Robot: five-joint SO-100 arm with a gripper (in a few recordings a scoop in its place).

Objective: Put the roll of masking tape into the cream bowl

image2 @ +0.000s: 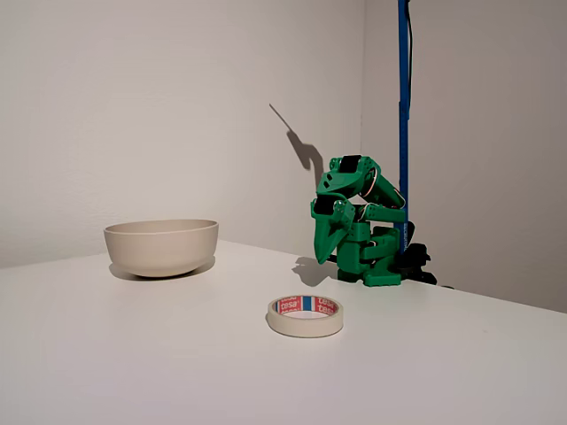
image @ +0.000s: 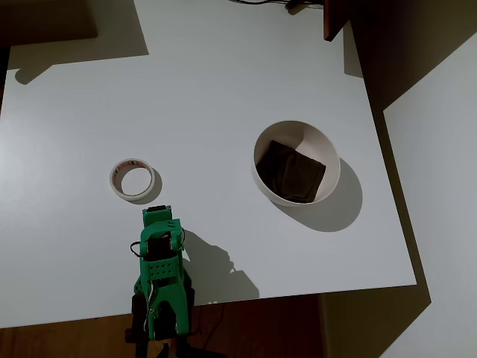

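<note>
In the overhead view the green gripper (image: 156, 218) sits folded at the near table edge, holding nothing, its jaws apparently together; the roll of masking tape (image: 134, 180) lies flat just beyond it, and the cream bowl (image: 297, 162) with dark squares (image: 295, 172) stands well right. In the fixed view the gripper (image2: 326, 252) points down at the white table (image2: 133, 354), the tape (image2: 305, 315) lies nearer, the bowl (image2: 161, 247) far left, with open tabletop between them.

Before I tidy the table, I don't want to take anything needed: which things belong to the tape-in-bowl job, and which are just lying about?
Belongs to the job:
roll of masking tape
cream bowl
green arm's tool

Just lying about:
dark brown square pieces in the bowl
blue pole behind the arm
</note>
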